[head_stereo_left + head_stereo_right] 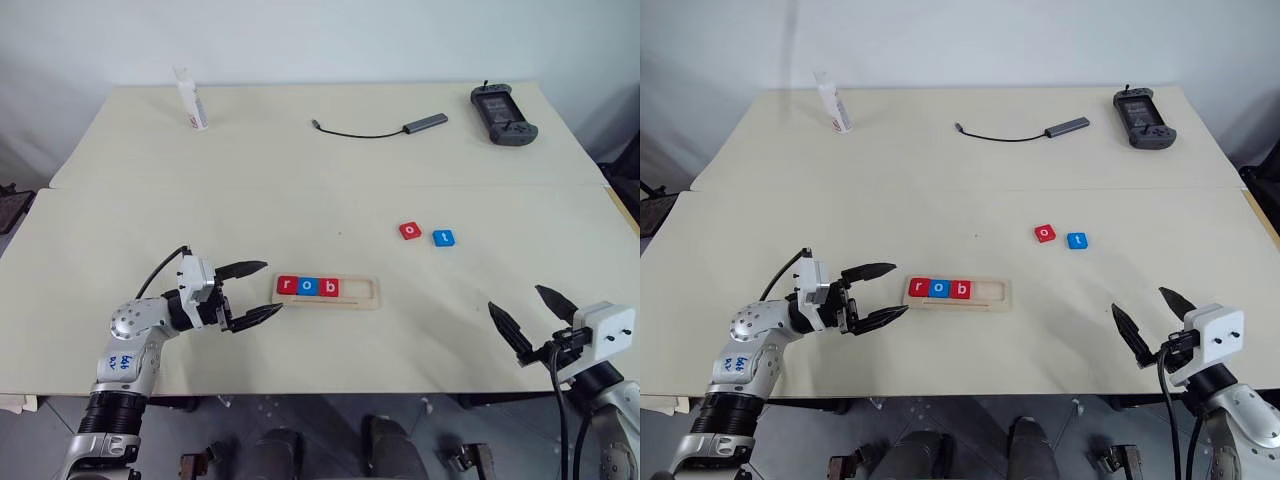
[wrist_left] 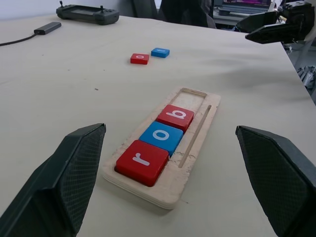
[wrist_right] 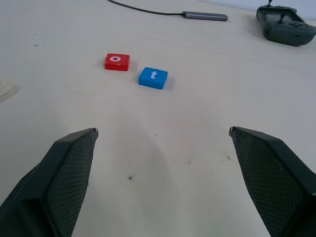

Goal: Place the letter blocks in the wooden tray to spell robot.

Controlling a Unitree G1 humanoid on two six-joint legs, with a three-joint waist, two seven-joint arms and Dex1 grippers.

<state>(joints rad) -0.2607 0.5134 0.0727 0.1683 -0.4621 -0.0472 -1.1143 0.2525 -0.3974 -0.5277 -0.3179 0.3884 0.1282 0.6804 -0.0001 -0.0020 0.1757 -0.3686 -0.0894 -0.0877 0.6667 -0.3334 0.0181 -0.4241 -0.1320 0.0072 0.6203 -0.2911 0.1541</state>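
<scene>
Left tool (image 1: 250,292) sits jaws apart, empty, level with the bench (image 1: 300,180), tips just beside the r end of the wooden tray (image 1: 328,290) near the front edge. Right tool (image 1: 530,315) also jaws apart, empty, by the front right corner, well apart from everything.

Tray holds red r (image 2: 141,161), blue o (image 2: 162,136), red b (image 2: 177,116) in that order; two slots at its far end are free. Loose red o (image 1: 410,231) and blue t (image 1: 444,238) lie just beside each other, right of centre, between tray and right tool.

Step in hand, as I read it: fetch the loose o. Right tool is better placed. Come down on the o alone, fingers clear of the t, seat it flat touching the b. Left tool could brace the tray end so it doesn't slide.

Left wrist view shows the thin groove (image 2: 195,136) along the tray and the letters close up; head views show the letters smaller. Head views show the far edge: white tube (image 1: 190,98), cable with adapter (image 1: 424,122), black controller (image 1: 503,113).
</scene>
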